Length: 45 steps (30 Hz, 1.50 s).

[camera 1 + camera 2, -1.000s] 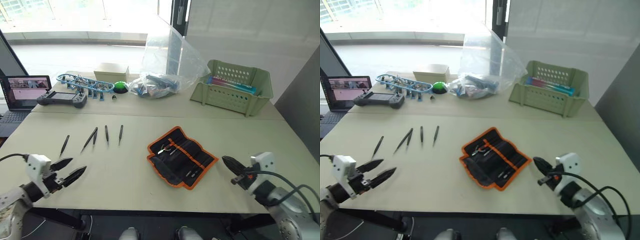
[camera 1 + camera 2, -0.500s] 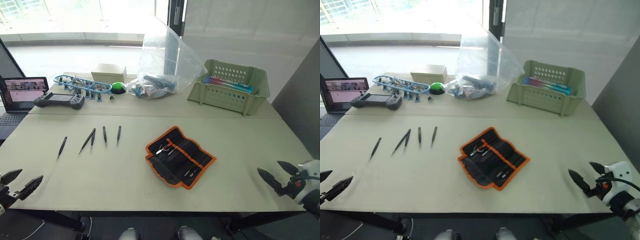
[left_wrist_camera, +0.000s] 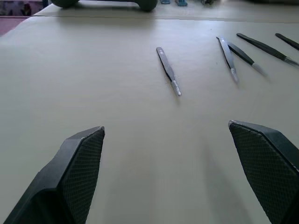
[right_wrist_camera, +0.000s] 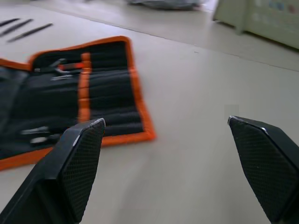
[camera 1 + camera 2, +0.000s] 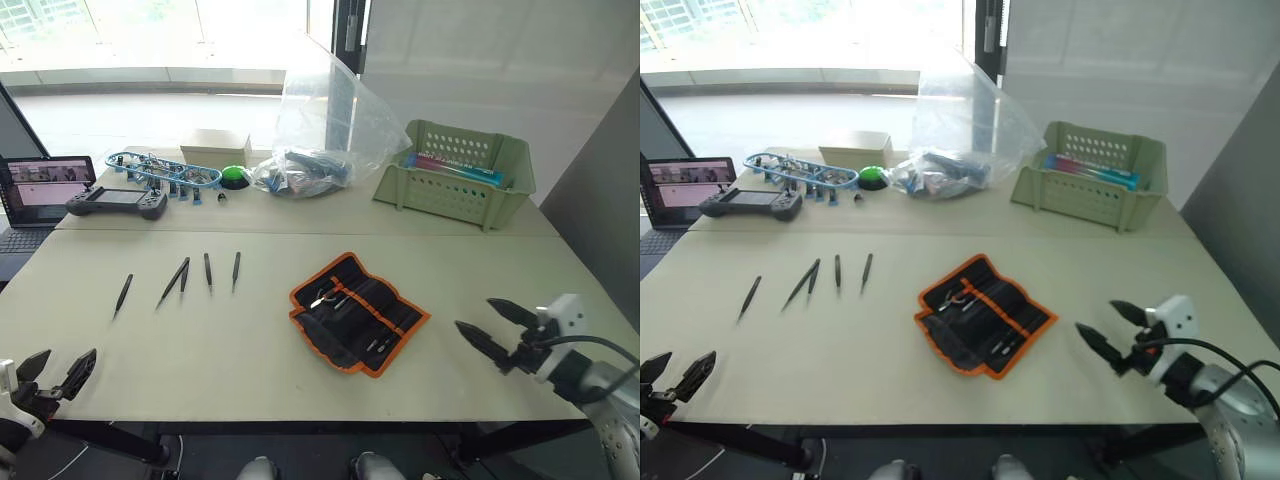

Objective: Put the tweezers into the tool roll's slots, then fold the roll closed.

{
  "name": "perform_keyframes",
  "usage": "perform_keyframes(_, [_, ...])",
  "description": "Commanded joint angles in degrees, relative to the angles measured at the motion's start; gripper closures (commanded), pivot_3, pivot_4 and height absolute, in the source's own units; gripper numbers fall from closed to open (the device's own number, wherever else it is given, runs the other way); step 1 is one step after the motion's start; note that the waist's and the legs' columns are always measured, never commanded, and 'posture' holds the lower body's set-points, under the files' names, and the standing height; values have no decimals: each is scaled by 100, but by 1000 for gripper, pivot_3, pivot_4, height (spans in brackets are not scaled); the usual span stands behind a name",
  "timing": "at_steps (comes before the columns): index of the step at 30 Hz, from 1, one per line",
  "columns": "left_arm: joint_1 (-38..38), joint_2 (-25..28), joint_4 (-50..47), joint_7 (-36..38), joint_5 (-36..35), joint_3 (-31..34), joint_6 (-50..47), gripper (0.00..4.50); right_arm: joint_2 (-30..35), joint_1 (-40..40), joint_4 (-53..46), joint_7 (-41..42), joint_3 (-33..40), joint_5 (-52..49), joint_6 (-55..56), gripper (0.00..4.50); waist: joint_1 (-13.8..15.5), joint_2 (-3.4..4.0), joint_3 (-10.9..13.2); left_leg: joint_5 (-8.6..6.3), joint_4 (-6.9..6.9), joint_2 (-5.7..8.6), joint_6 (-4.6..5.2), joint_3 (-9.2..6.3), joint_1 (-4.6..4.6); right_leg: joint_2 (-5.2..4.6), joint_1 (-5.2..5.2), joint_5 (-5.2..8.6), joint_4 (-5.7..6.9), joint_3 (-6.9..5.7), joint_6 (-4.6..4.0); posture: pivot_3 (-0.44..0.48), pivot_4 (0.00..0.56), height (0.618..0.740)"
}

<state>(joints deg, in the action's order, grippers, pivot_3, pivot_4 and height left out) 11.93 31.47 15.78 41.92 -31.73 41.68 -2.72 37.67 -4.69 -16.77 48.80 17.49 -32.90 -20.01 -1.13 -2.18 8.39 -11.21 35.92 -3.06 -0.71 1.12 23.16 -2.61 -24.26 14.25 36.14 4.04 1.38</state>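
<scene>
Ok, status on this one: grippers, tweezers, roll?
Left gripper and right gripper open, empty. Tweezers loose on table, none picked up. Tool roll lying open. Nothing in the way.

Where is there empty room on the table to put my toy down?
There is bare table between the tweezers and the tool roll, and more along the front edge. Another free patch lies between the roll and the green basket. The back is crowded: a laptop, a controller, a plastic bag.
</scene>
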Motion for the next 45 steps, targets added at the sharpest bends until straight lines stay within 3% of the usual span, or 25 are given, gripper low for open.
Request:
perform_keyframes(1, [-110, -190, -466, -808, 152, -82, -160, 0, 281, 414, -608, 414, -478, -263, -346, 37, 11, -10, -3, 0, 1, 0, 0, -1, 0, 1, 1, -10, 1, -2, 18, 0, 150, 740])
perform_keyframes(5, [-317, -363, -690, -1478, 419, -395, -499, 0, 721, 718, -822, 1105, -1020, -276, -472, 37, 88, -11, -3, 0, 7, 8, 0, -1, 3, -4, 8, -21, -4, -2, 36, 0, 150, 740])
perform_keyframes(12, [-932, -180, -669, -1823, 826, -1005, -959, 0, 820, 933, -601, 1337, -1066, -264, -386, 37, 199, -11, -3, 0, 9, 11, 0, 5, 5, -6, 8, -16, -4, -4, 26, 0, 150, 740])
perform_keyframes(22, [-2478, 380, 1092, -1418, 1305, -1733, -1171, 0, 752, 1254, -886, 1141, -907, -670, -635, 37, 167, -11, -4, 2, 19, 11, 1, 0, 3, 5, 7, -38, 3, -3, 42, 0, 150, 740])
perform_keyframes(28, [-3079, 401, 2006, -1144, 1384, -1914, -1121, 0, 760, 1354, -848, 1049, -794, -718, -680, 37, 194, 15, -18, 2, 20, 13, 2, 0, 1, 3, 16, -39, 6, -4, 45, 0, 150, 740])
perform_keyframes(35, [-3423, 338, 2437, -936, 1504, -2072, -1005, 2117, 738, 1323, -857, 977, -750, -776, -681, 0, 204, 28, -23, 2, 26, 17, 2, 0, 2, 0, 21, -42, 9, -4, 51, 0, 150, 740])
perform_keyframes(36, [-3420, 317, 2426, -942, 1512, -2083, -1010, 2187, 726, 1309, -847, 957, -742, -771, -671, 0, 209, 30, -24, 2, 28, 17, 2, 0, 2, 0, 21, -42, 9, -4, 51, 0, 150, 740])
perform_keyframes(37, [-3416, 299, 2418, -949, 1517, -2083, -1016, 2770, 720, 1291, -838, 943, -740, -757, -657, 0, 213, 30, -24, 2, 37, 17, 2, 0, 4, -1, 24, -43, 9, -3, 53, 0, 150, 740])
perform_keyframes(42, [-3357, 249, 2313, -941, 1549, -2114, -980, 4419, 707, 1206, -861, 893, -692, -765, -665, 0, 243, 30, -24, 2, 45, 21, 2, 1, 11, -6, 26, -43, 6, -3, 57, 0, 150, 740])
perform_keyframes(45, [-3363, 259, 2276, -1012, 1574, -2085, -895, 4464, 709, 1170, -851, 872, -675, -725, -630, 0, 254, 31, -25, 2, 46, 22, 2, 1, 11, -7, 27, -43, 6, -3, 58, 0, 150, 740])
